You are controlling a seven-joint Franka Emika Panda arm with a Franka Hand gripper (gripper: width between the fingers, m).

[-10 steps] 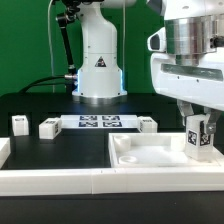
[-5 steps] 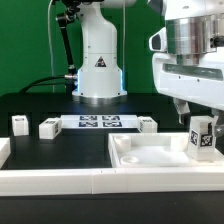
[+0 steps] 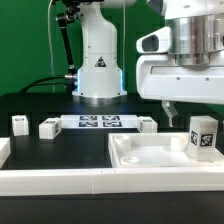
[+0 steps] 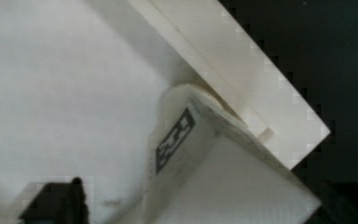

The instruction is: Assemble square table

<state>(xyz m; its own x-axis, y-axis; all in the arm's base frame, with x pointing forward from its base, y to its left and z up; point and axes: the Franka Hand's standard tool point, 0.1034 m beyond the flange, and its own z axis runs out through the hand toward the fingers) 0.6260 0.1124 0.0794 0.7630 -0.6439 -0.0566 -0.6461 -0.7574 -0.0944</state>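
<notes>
**On the black table: one leg stood up on the slab, three still loose**

At the exterior view's left, the first loose leg (image 3: 18,124) and the second loose leg (image 3: 46,128) lie near each other, not touching. Next comes the marker board (image 3: 100,122), flat in front of the robot base (image 3: 98,60). The third loose leg (image 3: 148,124) sits just past the board's end.

Nearer the camera, the square tabletop (image 3: 140,158) lies rim-up against the border wall (image 3: 60,178). The standing leg (image 3: 203,136) is upright at its near corner on the exterior view's right, tag facing out. The gripper (image 3: 188,106) hangs above and a little left of it. Its jaws are wide and hold nothing, and one finger (image 3: 167,108) shows clear of the leg.

The wrist view puts the leg tight in the rim corner. Whether it is seated in its hole, cannot tell.

Risks, as I judge them:
- If the leg only rests there, a finger brushing it on the way down could topple it.
- An off-centre grip could tilt it and jam the turn.
- Nothing visible clamps the slab, so a sideways push could shift it along the wall.
</notes>
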